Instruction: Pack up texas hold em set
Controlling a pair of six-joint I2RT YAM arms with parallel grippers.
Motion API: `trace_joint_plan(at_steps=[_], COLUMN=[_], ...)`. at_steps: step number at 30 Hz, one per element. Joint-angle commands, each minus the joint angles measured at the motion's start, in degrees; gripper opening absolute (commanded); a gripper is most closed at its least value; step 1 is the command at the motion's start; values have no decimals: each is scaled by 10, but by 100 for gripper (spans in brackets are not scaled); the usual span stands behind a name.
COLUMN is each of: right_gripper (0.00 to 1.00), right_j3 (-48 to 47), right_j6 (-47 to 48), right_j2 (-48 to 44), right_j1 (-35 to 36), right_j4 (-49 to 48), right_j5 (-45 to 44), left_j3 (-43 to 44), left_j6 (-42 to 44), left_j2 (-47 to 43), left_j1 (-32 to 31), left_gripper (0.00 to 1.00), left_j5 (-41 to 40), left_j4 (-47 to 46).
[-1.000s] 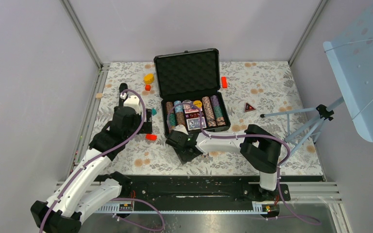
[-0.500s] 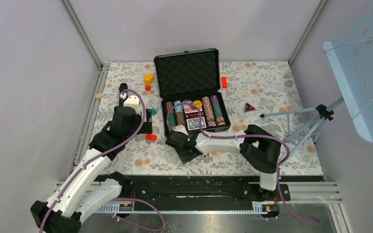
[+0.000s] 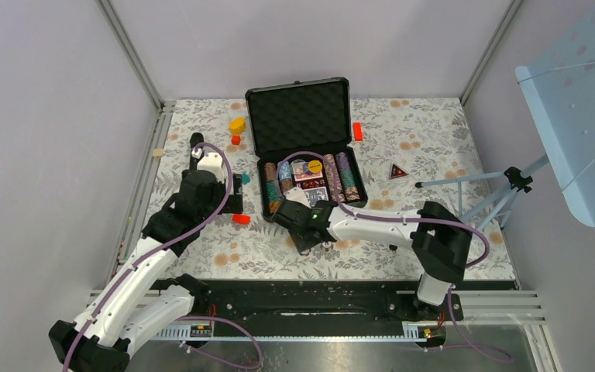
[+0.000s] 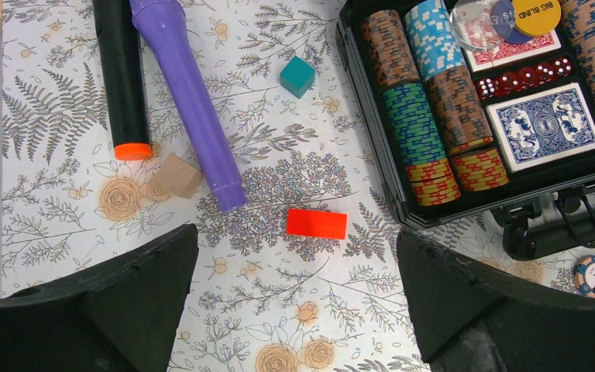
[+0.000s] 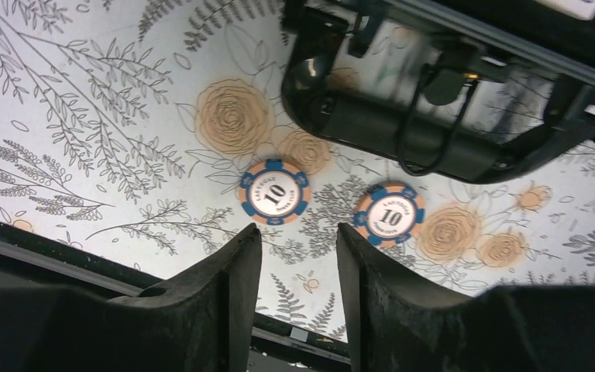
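Observation:
The black case (image 3: 298, 116) lies open at the table's middle back, its foam lid upright. Its tray holds rows of striped chips (image 4: 418, 128), a blue card deck (image 4: 544, 125) and red dice (image 4: 523, 77). Two loose chips marked 10 (image 5: 273, 191) (image 5: 390, 213) lie on the floral cloth in front of the case handle (image 5: 434, 132). My right gripper (image 5: 298, 248) hovers just before these chips, open a little and empty; in the top view it (image 3: 312, 229) sits at the case's front edge. My left gripper (image 4: 294, 263) is wide open and empty, left of the case.
A red block (image 4: 316, 223), a teal block (image 4: 297, 76), a tan block (image 4: 177, 175), a purple cylinder (image 4: 190, 101) and a black cylinder (image 4: 122, 77) lie left of the case. A yellow piece (image 3: 237, 124) and a tripod (image 3: 480, 194) stand farther off.
My right arm has shifted right and its gripper has moved closer to the case front. The left arm has not moved.

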State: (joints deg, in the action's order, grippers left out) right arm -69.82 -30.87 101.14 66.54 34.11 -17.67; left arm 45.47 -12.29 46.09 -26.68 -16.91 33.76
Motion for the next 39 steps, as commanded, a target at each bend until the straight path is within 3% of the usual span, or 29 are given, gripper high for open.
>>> trace_joint_plan(at_steps=[1,10,14,39], right_gripper=[49,66,68,51], right_j3=[23,12,1,-15], right_j6=[3,-5,-6,-1], right_j2=[-40,8,31,90], right_j1=[-18,-15,-7,-2], right_j4=[3,-32,-35,-25], right_j5=[-15,55,61,53], left_j3=[0,-1,-1,0], left_j6=[-2,-2,-2,-2], left_j2=[-6,-6,-6,-6], left_j1=[2,2,2,2], left_gripper=[99,99,99,99], left_j5=[5,4,4,4], left_j4=[-21,-21,-21,-21])
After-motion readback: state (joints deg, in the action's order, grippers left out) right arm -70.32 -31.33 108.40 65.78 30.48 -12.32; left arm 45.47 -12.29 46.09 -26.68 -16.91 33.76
